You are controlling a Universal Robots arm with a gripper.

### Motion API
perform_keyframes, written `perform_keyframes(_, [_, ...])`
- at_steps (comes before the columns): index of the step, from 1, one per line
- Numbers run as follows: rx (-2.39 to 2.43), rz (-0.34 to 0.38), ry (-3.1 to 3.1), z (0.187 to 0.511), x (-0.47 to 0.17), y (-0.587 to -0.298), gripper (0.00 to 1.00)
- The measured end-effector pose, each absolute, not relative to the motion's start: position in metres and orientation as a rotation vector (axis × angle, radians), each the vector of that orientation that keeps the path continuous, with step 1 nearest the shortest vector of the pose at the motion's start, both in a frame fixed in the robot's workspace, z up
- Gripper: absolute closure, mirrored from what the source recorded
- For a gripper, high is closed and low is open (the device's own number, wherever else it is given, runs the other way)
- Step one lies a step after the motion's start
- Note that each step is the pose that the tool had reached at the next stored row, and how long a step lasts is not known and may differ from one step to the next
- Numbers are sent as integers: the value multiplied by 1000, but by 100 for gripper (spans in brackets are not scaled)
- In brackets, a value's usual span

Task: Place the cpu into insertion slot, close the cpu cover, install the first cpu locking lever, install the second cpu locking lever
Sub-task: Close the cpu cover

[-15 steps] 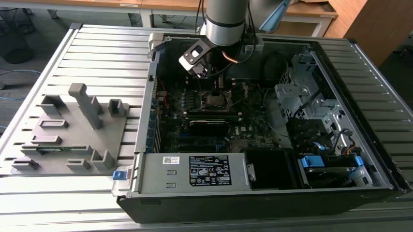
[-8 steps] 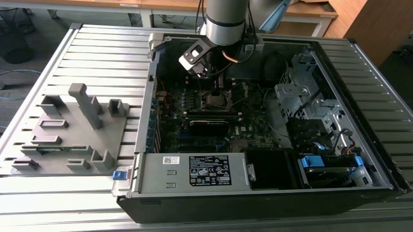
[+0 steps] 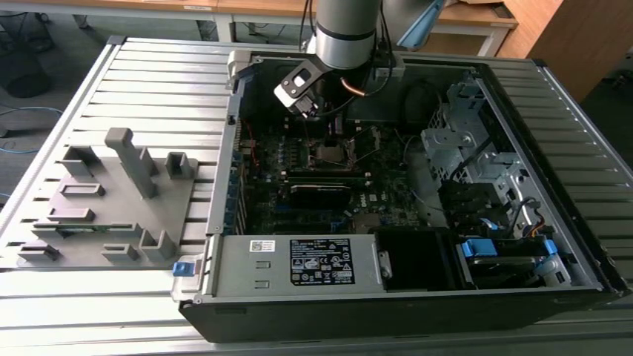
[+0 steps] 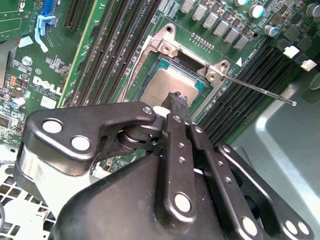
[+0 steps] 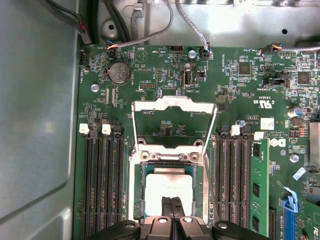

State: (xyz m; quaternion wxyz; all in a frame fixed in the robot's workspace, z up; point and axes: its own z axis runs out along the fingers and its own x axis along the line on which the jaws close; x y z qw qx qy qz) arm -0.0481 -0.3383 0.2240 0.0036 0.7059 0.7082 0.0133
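The end effector [image 5: 172, 201], its fingers pressed together with nothing pinched between them, points tip-down right over the cpu [image 5: 167, 184]; whether it touches the chip I cannot tell. In both wrist views the cpu lies flat inside the insertion slot [image 5: 138, 197], so the first step looks done. The cpu cover [image 5: 172, 103] stands swung open on its hinge beyond the slot and a thin locking lever [image 4: 260, 90] juts out unlatched over the memory slots [image 5: 102, 185], so closing the cover and seating both levers appear left to do.
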Motion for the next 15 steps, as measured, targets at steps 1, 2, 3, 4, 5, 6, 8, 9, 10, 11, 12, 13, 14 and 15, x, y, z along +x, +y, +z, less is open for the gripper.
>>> perform_keyframes(1, [2213, 42, 2220, 224, -48, -338, 89])
perform_keyframes(2, [2213, 42, 2220, 224, -48, -338, 89])
perform_keyframes(3, [2213, 42, 2220, 224, -48, -338, 89])
perform_keyframes(4, [2213, 42, 2220, 224, -48, -338, 89])
perform_keyframes(5, [2213, 41, 2220, 225, -48, -338, 89])
perform_keyframes(6, [2213, 41, 2220, 225, -48, -338, 89])
perform_keyframes(8, [2213, 42, 2220, 226, -48, -338, 89])
perform_keyframes(9, [2213, 42, 2220, 226, -48, -338, 89])
perform_keyframes(10, [2213, 42, 2220, 226, -48, -338, 89])
perform_keyframes(11, [2213, 42, 2220, 227, -48, -338, 89])
perform_keyframes(12, [2213, 42, 2220, 228, -48, -338, 89])
perform_keyframes(13, [2213, 42, 2220, 228, -48, -338, 89])
perform_keyframes(14, [2213, 42, 2220, 228, -48, -338, 89])
perform_keyframes(15, [2213, 41, 2220, 228, -48, -338, 89])
